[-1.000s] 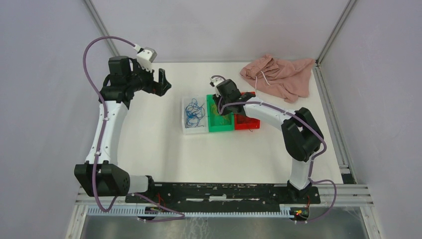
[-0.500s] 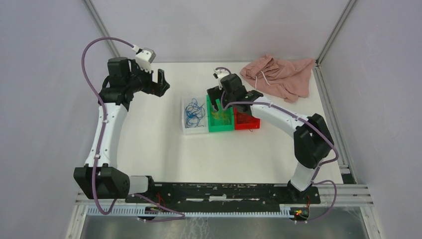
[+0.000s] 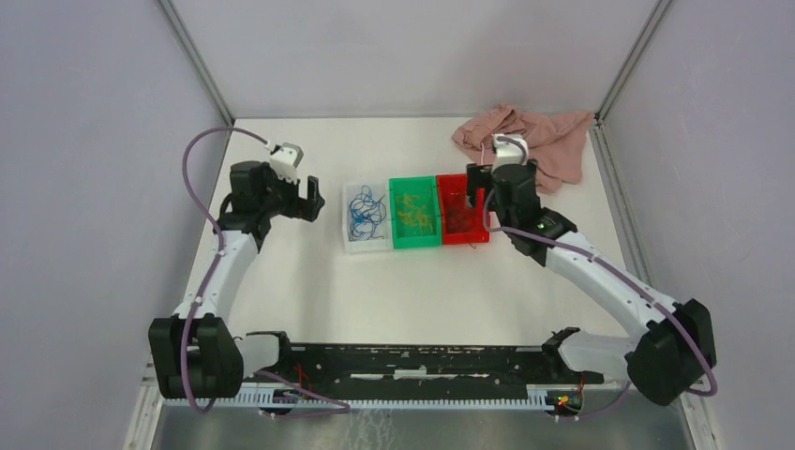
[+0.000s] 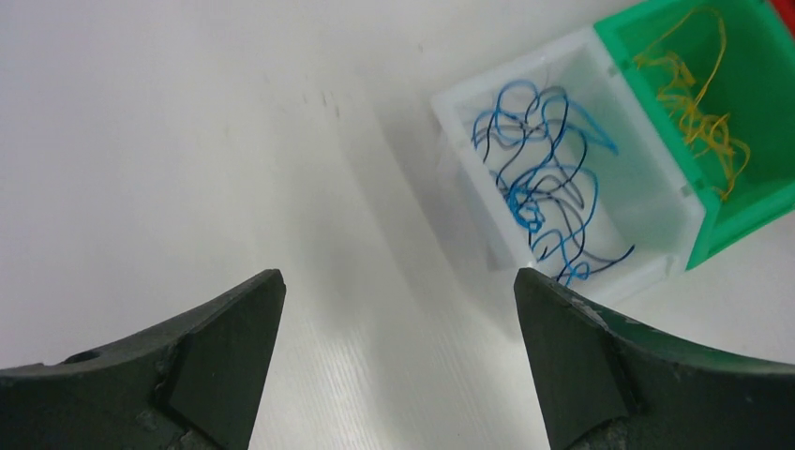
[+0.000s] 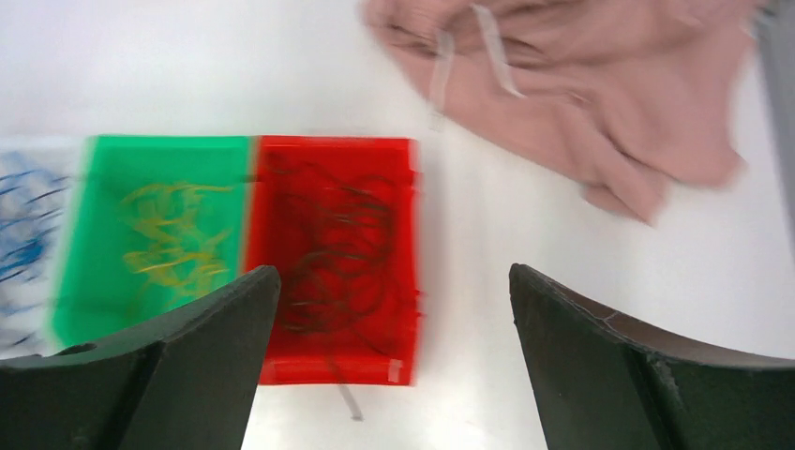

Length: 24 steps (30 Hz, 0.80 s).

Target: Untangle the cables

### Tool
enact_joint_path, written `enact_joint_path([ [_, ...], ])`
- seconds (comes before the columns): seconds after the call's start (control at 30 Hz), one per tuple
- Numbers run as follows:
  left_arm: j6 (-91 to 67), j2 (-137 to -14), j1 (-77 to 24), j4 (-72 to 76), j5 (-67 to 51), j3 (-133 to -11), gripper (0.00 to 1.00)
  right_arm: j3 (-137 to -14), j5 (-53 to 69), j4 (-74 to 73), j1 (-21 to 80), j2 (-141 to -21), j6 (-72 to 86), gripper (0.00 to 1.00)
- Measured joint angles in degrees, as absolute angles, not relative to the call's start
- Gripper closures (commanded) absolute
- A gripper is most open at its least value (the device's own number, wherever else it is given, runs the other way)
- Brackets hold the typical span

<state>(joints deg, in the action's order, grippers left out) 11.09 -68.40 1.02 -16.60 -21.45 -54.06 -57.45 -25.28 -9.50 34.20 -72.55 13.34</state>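
Right gripper (image 5: 392,277) wide open, empty — by red bin (image 5: 333,145), middle of top view. Left gripper (image 4: 396,277) same. Cables (image 4: 521,202) lie sorted by color in bins (image 3: 415,242). Pull back slowly — don't hook any.

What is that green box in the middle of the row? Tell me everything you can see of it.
The green bin is a small open-topped rectangular box, bright green and plastic-looking, with upright walls. It stands flat on the white table, the middle of three bins in a row, its sides against the clear bin on one side and the red bin on the other. Inside lies a loose tangle of thin yellow-orange cables.
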Motion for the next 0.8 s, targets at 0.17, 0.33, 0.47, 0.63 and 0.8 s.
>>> enact_joint_path([
  [0.17,9.96,-70.28,1.02,-5.54,-20.75,-40.91,0.01,-42.74,-35.62,-4.23,25.98,-64.71,16.51,0.01],
  [0.33,7.25,-70.43,1.02,10.41,-19.57,-29.15,0.01,-25.91,-45.87,5.10,20.67,-60.38,16.69,0.01],
  [0.47,6.63,-70.78,1.02,25.32,-19.33,-21.08,0.01,-20.62,-51.92,10.68,16.80,-60.40,16.69,0.01],
  [0.63,6.42,-73.23,1.02,39.24,-19.46,-15.38,0.01,-18.48,-54.30,19.38,12.47,-62.02,17.08,0.01],
  [0.8,6.26,-78.91,1.02,53.82,-17.96,-11.55,0.01,-18.50,-55.16,24.62,10.26,-68.49,17.91,0.01],
])
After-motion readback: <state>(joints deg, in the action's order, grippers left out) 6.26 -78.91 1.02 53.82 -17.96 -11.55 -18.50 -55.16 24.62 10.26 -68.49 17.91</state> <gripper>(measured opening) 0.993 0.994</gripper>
